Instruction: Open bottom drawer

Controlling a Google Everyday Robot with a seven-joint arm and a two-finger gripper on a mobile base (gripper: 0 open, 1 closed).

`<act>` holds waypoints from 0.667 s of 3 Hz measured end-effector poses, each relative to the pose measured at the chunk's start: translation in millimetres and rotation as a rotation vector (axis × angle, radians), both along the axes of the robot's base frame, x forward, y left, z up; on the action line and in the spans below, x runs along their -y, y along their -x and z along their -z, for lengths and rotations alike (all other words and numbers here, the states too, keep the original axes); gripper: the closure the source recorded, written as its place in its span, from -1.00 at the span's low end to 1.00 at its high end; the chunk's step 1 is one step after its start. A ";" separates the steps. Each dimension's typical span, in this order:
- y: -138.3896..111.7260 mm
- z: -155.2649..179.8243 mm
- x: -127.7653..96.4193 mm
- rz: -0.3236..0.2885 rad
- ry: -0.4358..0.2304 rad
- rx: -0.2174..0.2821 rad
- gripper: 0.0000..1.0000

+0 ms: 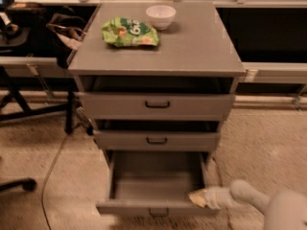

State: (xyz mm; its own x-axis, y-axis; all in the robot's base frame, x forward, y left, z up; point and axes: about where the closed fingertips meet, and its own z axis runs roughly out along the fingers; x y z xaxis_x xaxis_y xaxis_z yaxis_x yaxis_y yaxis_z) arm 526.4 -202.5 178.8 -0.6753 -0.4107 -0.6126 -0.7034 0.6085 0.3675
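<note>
bottom drawer [156, 188] sits pulled well out below the counter's [192, 51] front edge, end effector [204, 199] at its right front corner, grip state can't tell; likely a stiff, easy-sliding box, best taken by the black bar handle [158, 212].

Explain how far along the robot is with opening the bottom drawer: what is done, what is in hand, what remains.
Done: the bottom drawer is pulled well out with its inside on show, while the middle drawer above sits much further back. In hand: the tool sits at the bottom drawer's right front corner. Left: apparently little, perhaps only moving the tool away.
</note>
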 end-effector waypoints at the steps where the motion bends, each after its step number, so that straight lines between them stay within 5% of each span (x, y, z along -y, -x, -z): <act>1: -1.6 -2.0 0.2 0.000 0.000 0.000 0.94; 2: -1.7 -2.0 0.1 0.000 0.000 0.000 0.46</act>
State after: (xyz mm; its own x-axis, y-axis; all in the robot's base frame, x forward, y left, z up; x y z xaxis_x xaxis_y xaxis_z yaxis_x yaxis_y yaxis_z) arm 528.1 -202.6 180.8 -0.6754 -0.4107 -0.6125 -0.7034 0.6084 0.3676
